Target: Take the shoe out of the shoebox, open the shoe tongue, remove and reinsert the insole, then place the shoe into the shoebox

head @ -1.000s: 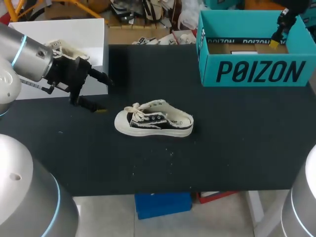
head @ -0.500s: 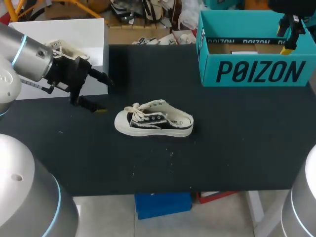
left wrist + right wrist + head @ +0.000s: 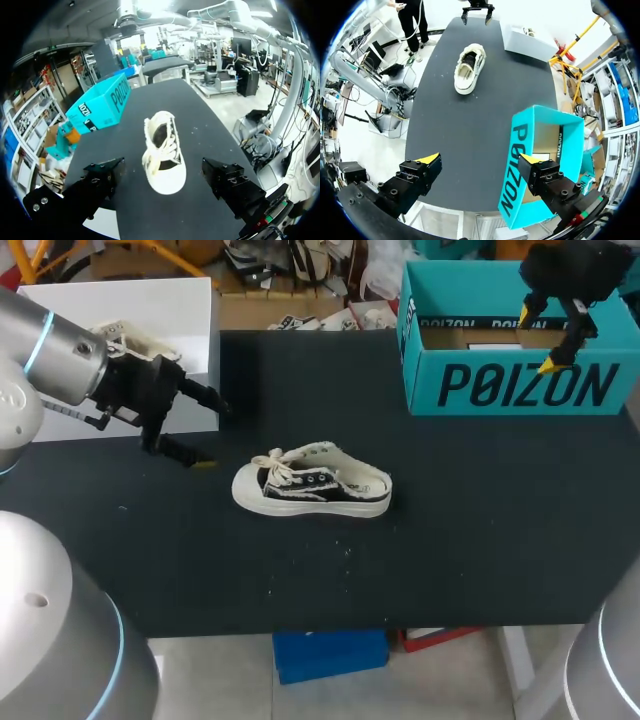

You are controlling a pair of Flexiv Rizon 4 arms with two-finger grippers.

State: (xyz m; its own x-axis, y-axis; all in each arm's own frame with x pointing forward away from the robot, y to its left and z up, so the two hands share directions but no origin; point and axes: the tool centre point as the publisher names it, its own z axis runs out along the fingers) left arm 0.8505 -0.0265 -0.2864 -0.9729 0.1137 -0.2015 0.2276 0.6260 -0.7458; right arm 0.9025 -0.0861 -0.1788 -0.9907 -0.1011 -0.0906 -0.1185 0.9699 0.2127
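Right pincer point(image 3: 537, 340) spread wide above the teal shoebox point(image 3: 520, 388); left pincer point(image 3: 212, 433) gaping beside the sneaker point(image 3: 312, 480) on the table point(image 3: 470, 540)

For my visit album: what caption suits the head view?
Sneaker on the black table, open left gripper nearby, open right gripper above the teal shoebox.

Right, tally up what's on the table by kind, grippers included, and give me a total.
Shoes: 2, the black shoe on the table and a pale shoe at the white box
Boxes: 2, the teal box and the white box
Grippers: 2, the left gripper and the right gripper
Total: 6
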